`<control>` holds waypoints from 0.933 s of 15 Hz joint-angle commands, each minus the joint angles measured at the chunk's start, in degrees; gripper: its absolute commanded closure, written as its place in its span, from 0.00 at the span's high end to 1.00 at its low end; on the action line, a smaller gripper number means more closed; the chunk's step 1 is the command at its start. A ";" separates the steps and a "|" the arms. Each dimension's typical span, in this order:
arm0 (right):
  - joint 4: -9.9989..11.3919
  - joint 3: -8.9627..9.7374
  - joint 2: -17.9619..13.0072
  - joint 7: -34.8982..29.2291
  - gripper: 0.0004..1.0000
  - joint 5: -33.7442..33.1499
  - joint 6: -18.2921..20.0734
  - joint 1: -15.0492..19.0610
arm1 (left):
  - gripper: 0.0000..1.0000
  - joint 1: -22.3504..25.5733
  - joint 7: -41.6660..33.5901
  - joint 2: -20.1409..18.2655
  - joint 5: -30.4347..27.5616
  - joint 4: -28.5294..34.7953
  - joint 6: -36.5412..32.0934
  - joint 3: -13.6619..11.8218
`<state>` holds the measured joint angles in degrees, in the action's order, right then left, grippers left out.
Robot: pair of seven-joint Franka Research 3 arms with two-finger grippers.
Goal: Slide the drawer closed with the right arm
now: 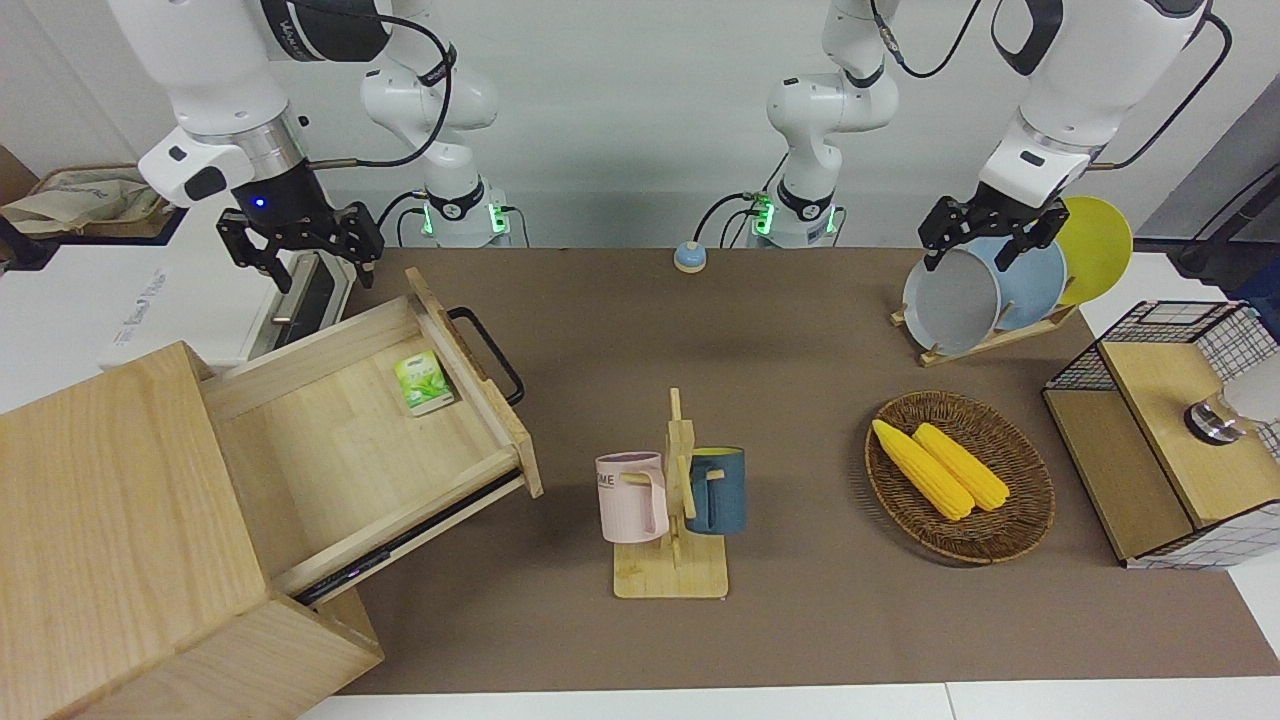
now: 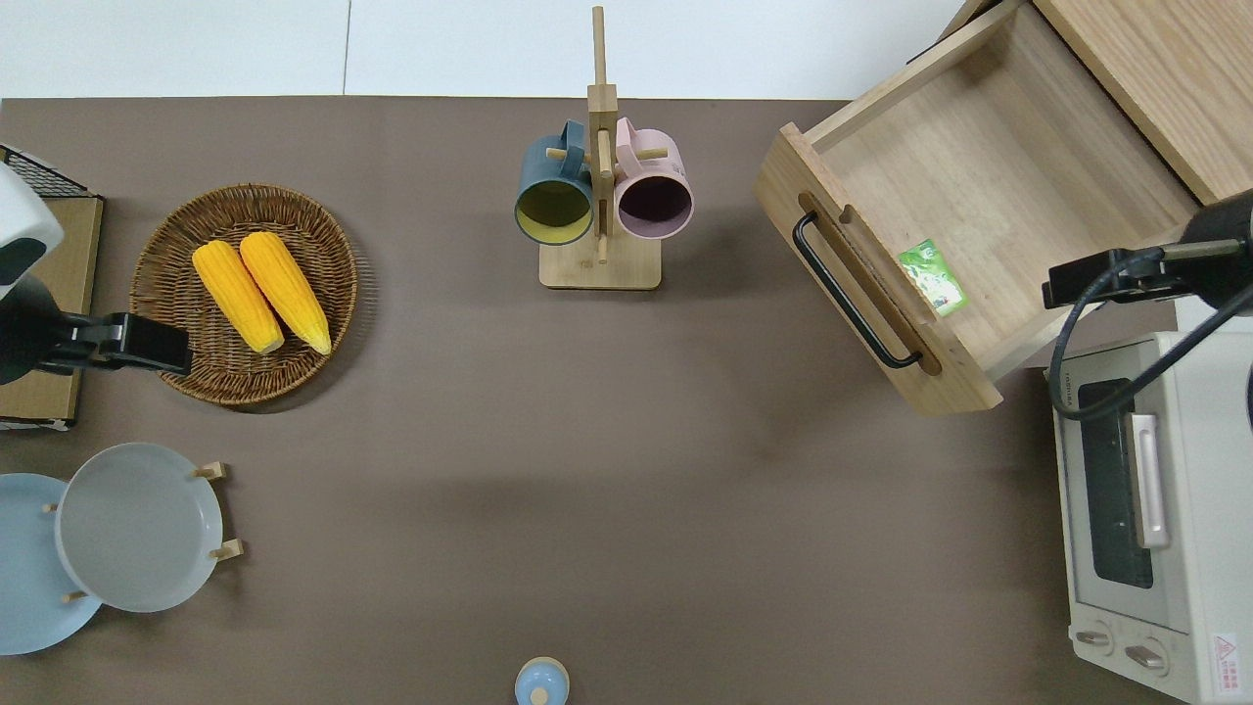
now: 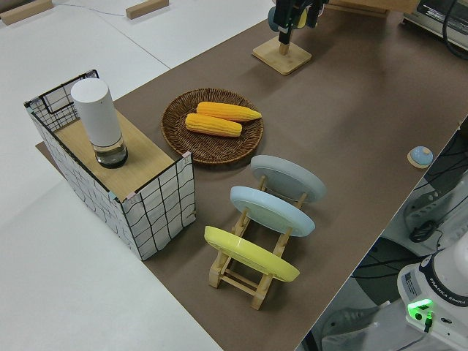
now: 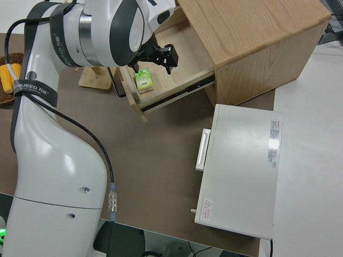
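The drawer (image 1: 340,440) of the pale wooden cabinet (image 1: 110,530) is pulled far out. Its black bar handle (image 1: 490,355) faces the table's middle. A green packet (image 1: 422,383) lies inside, near the front panel. My right gripper (image 1: 322,268) is open and empty in the air. In the overhead view it (image 2: 1106,279) is over the drawer's (image 2: 989,176) side rail nearest the robots, apart from the handle (image 2: 847,294). The right side view shows its fingers spread (image 4: 153,61) above the packet (image 4: 143,81). My left arm is parked, its gripper (image 1: 975,258) open.
A white toaster oven (image 2: 1145,509) stands beside the drawer, nearer to the robots. A mug rack (image 1: 672,500) with two mugs is mid-table. A wicker basket (image 1: 960,555) of corn, a plate rack (image 1: 985,340) and a wire-mesh box (image 1: 1170,440) lie toward the left arm's end; a small blue bell lies near the middle of the robots' edge of the table.
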<state>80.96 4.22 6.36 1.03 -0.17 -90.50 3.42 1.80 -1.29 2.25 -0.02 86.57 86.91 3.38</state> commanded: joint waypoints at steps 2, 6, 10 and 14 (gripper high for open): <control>0.77 0.71 -0.56 1.43 0.98 0.08 -0.37 0.98 | 0.99 0.31 -0.56 0.74 0.98 -1.40 -1.13 0.40; 0.77 0.62 -0.64 1.79 0.98 0.17 -0.29 1.15 | 0.99 0.31 -0.56 0.65 0.98 -1.49 -1.13 0.40; 0.77 -0.52 -0.82 1.61 0.98 -0.01 -0.29 -0.07 | 0.99 0.31 -0.56 0.65 0.98 -1.49 -1.13 0.40; 0.77 -1.14 -0.82 1.78 0.98 -0.09 0.59 -1.04 | 0.99 0.31 -0.56 0.65 0.98 -1.49 -1.13 0.40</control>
<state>80.96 3.93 6.36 1.48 -0.17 -90.50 3.31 1.80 -1.29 2.25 -0.02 86.57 86.91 3.38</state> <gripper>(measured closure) 0.013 0.004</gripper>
